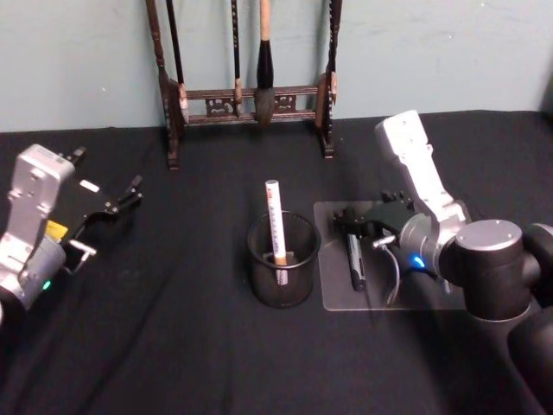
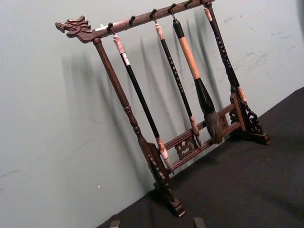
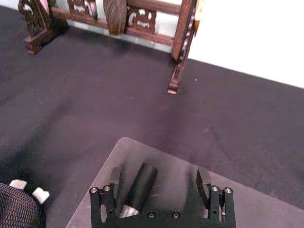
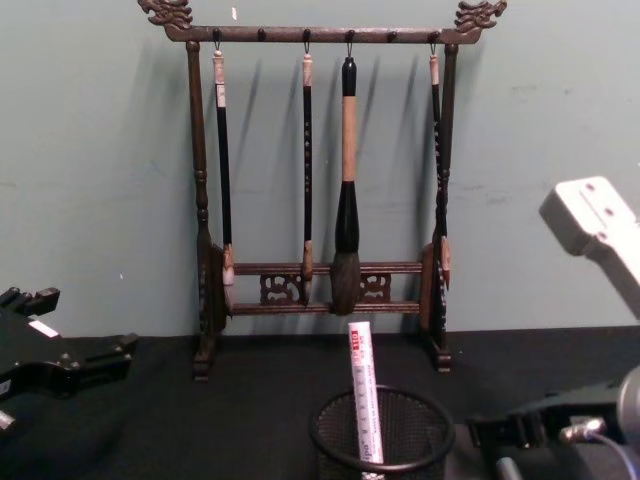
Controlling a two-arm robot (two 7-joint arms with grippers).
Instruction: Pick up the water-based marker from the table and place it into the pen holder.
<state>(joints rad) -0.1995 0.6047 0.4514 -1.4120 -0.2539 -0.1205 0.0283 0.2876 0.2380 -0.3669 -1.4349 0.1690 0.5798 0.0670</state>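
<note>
Marker point(image 3: 140, 183) lies on mat point(image 3: 166, 159) between right gripper's point(image 3: 159, 179) spread fingers, unclamped. Holder point(image 1: 266, 290) holds one white pen point(image 1: 275, 220). Left gripper point(image 1: 108, 220) idle at left, fingers apart.

The head camera looks forward and steeply down on the black desk point(image 1: 173, 346). It takes in the left tool point(image 1: 108, 216), the right tool point(image 1: 350, 226) and, beyond both, the lower half of the wooden brush rack point(image 1: 251, 95). The chest camera sits low and faces level across the desk at the whole rack. It shares the mesh pen holder point(image 1: 259, 277) with the head view. The left wrist camera faces the rack at a tilt, from well back; what seem to be its tool's fingertips point(image 2: 115, 223) edge the frame. The right wrist camera rides close over its tool's spread fingers point(image 3: 114, 180), with the rack's foot far ahead.
</note>
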